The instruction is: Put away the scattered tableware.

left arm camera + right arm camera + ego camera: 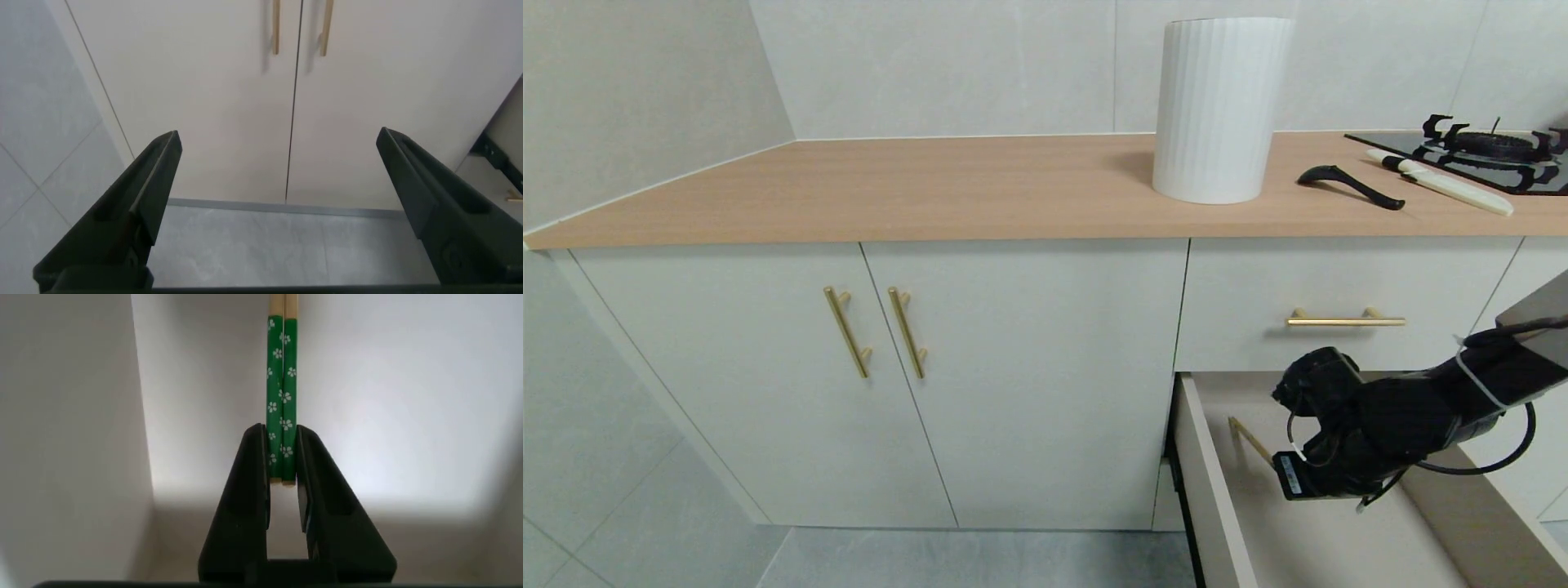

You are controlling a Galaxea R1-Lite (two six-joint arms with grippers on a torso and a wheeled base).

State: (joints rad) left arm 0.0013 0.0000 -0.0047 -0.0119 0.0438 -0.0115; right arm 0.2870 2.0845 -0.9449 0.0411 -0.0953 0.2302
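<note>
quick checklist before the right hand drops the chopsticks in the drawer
1. Is the drawer open: ok.
2. Is the right hand shut on the chopsticks: ok.
3. Are the chopsticks inside the drawer walls, not over the rim: ok.
4. Do their tips rest on the drawer floor: cannot tell.
5. Is the left hand open, facing the cabinet doors: ok.
6. Is the counter cleared: not ok, the knife and black scoop lie by the stove.

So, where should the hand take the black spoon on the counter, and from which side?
Grip the spoon by its thin handle, from above, closing across it. It lies flat on the counter, bowl toward the white jar, handle pointing right, clear of the knife. The right hand, shut on chopsticks, must probably drop them first.
</note>
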